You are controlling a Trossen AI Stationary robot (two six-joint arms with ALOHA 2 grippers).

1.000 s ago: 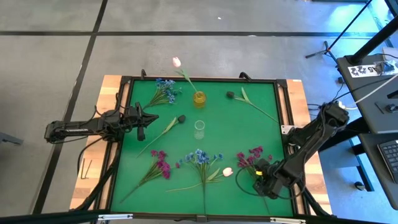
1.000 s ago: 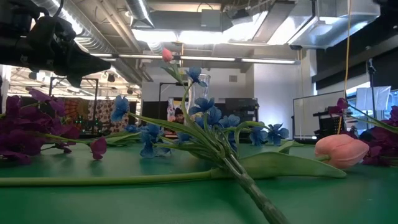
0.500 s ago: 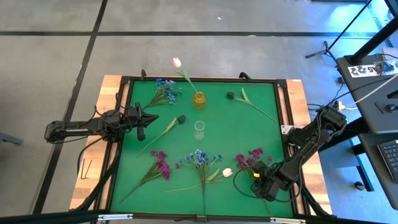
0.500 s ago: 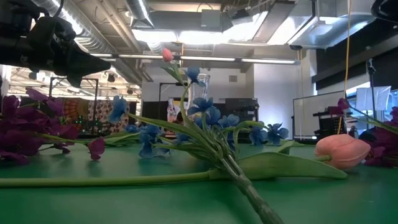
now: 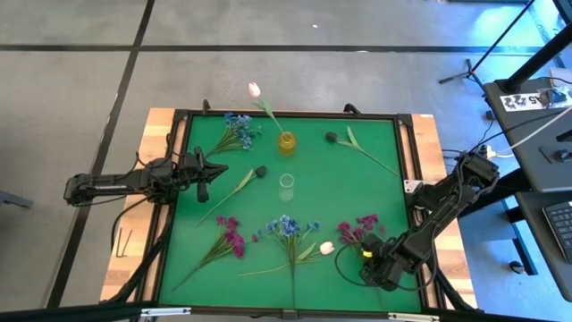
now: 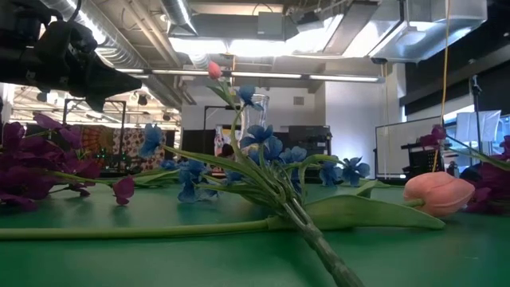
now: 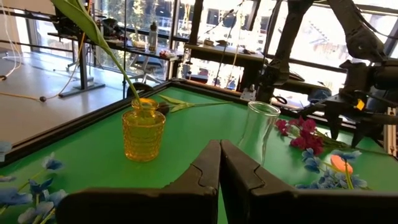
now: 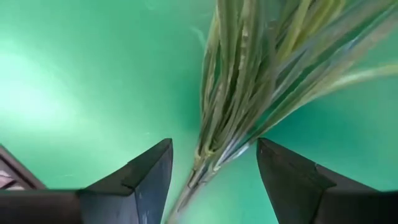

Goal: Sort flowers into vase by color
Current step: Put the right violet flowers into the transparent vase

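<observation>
A yellow vase (image 5: 286,141) holds a pink-white tulip; a clear glass vase (image 5: 287,186) stands nearer. On the green mat lie two blue sprays (image 5: 237,131) (image 5: 288,228), two dark-headed stems (image 5: 260,170) (image 5: 332,137), a tulip bud (image 5: 327,247) and two magenta sprays (image 5: 231,235) (image 5: 361,227). My right gripper (image 5: 369,260) hangs open at the near right, pointing steeply down, one finger on each side of the right magenta spray's green stem bundle (image 8: 236,81), not touching it. My left gripper (image 7: 221,163) is shut and level at the left edge.
A raised black frame (image 5: 404,179) rims the mat, with wooden table edges outside it. The tulip bud (image 6: 437,195) and the near blue spray (image 6: 263,159) lie close to the right gripper's left. A dark-headed stem lies between the yellow vase and the right frame.
My right gripper has edged a little toward the table's left and tipped slightly steeper over the magenta spray's stem. The right magenta spray and the near blue spray have shifted slightly.
</observation>
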